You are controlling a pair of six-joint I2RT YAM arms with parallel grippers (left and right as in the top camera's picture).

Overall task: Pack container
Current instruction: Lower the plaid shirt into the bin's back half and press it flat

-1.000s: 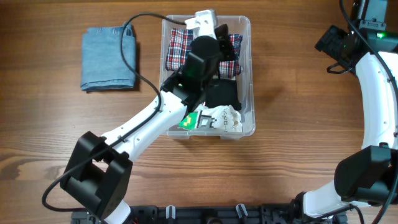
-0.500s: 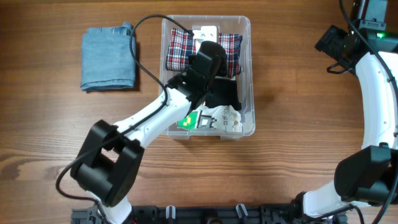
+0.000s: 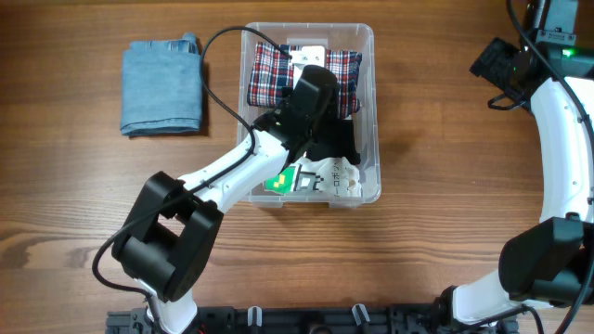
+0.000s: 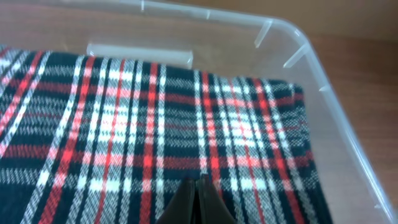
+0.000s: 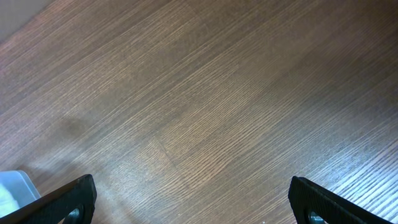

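Note:
The container (image 3: 375,102) is a clear plastic bin in the middle of the table. A red, white and black plaid cloth (image 3: 266,76) lies folded at its far end. A black item (image 3: 336,145) and a green-and-white packet (image 3: 308,181) lie at the near end. My left gripper (image 3: 308,54) reaches inside the bin. Its fingers are shut tip to tip, low over the plaid cloth (image 4: 155,124), with nothing visibly between them (image 4: 200,186). The bin's far wall and corner (image 4: 311,50) stand just beyond. My right gripper (image 5: 196,200) hangs open over bare wood, far right of the bin (image 3: 506,67).
A folded blue cloth (image 3: 162,85) lies on the table left of the bin. The right wrist view catches a corner of the bin (image 5: 12,186) at its lower left. The wooden tabletop (image 3: 445,186) spreads around the bin.
My left gripper has come back from over the bin's far rim and down onto the plaid cloth, staying shut. The right arm has not moved.

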